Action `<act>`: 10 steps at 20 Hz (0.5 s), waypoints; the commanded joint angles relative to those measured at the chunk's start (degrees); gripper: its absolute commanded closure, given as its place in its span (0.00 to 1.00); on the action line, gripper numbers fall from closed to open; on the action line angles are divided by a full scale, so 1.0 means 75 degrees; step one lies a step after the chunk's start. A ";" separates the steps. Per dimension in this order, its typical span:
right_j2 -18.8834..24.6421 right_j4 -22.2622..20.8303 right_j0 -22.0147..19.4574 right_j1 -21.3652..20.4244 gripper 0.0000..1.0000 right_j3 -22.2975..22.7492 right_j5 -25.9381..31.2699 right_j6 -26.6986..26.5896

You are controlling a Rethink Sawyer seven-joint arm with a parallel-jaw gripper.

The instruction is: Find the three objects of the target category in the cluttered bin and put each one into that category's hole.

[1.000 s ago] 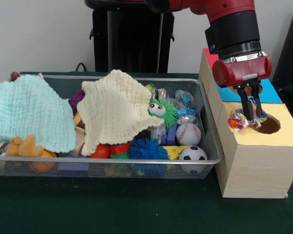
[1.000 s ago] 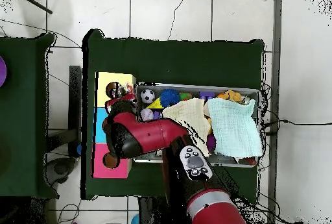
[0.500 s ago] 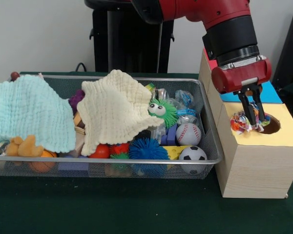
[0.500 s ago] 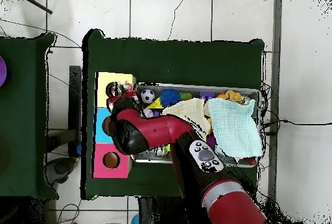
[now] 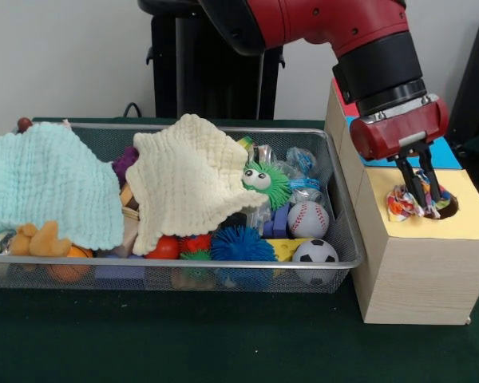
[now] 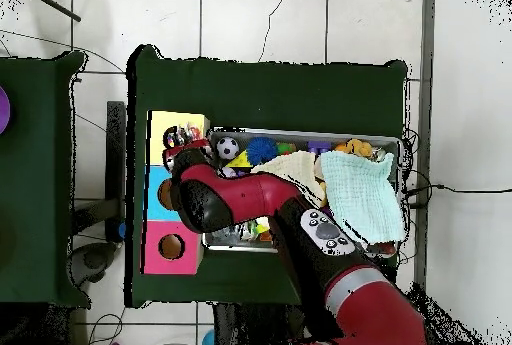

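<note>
Meanwhile jaws [image 5: 424, 190] grip a rag toy [image 5: 405, 203] at the yellow hole [image 5: 445, 207]; bin [image 5: 345, 239] cluttered.

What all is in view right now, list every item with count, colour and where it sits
Wire mesh bin: one, silver, on the green table.
Cloths: two, pale blue at the bin's left, cream in the middle, draped over the toys.
Fuzzy monster toy: one, green with big eyes, beside the cream cloth.
Baseball: one, white with red stitching, right part of the bin.
Soccer ball: one, black and white, front right corner.
Spiky ball: one, blue, at the front wall.
Plush animal: one, orange, front left.
Sorting box: one, wooden, with yellow, blue and pink tops, right of the bin.
Scrap of fabric: one, multicoloured, at the yellow hole's edge.
Hand: one, black fingers, on the scrap.
</note>
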 commanded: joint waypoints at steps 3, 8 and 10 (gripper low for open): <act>0.0568 -0.0286 -0.0155 0.0499 1.00 0.0015 0.2041 0.0048; 0.0466 -0.0244 -0.0071 0.0445 1.00 -0.0036 0.2475 -0.0013; 0.0458 -0.0242 -0.0052 0.0440 1.00 -0.0073 0.2559 -0.0019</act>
